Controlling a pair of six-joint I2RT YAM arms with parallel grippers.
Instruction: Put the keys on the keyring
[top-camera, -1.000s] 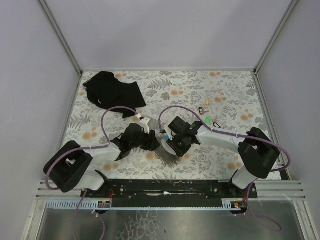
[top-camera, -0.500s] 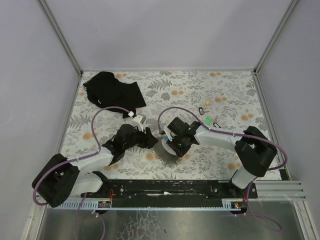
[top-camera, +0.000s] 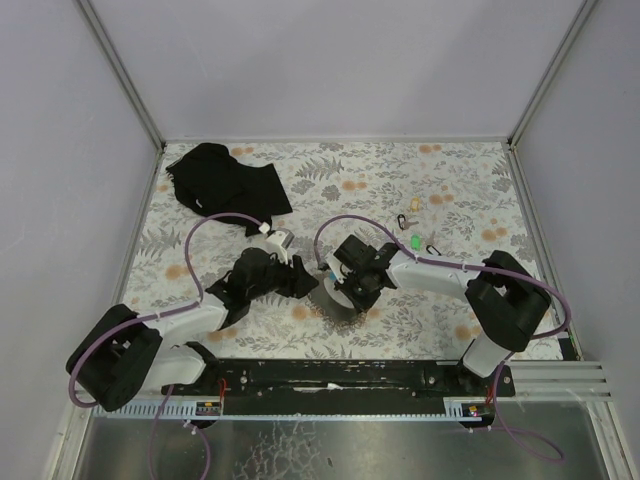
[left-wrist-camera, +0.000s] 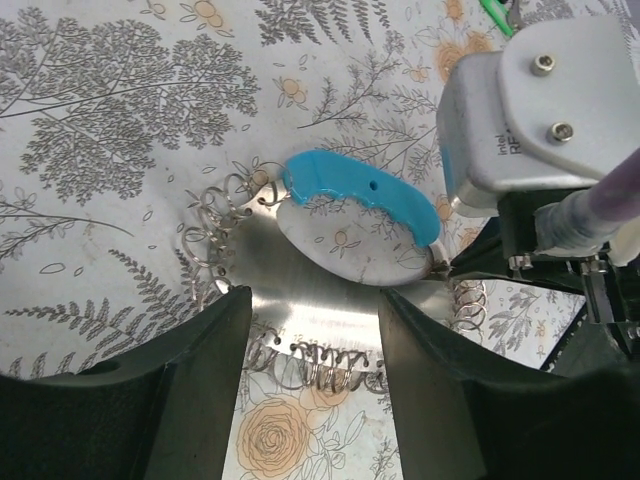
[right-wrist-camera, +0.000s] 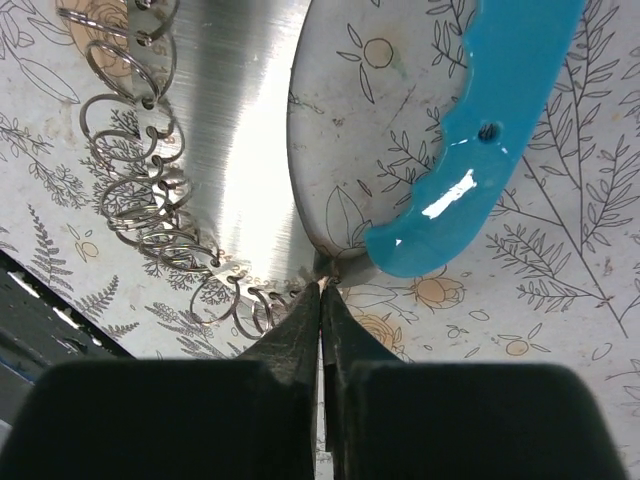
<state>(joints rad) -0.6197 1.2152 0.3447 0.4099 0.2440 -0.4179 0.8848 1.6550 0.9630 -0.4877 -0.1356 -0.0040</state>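
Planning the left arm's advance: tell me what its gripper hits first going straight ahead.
Most likely the keyring: its shiny metal plate lies directly ahead of the open left gripper, though depth is unclear.

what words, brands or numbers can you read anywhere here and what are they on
"intel", with "RE" beneath it and the rest cut off: on the grey camera housing at the right arm's wrist, seen in the left wrist view.
The light-blue keyring: no print on it.
Top view: any labels there are too small to read.
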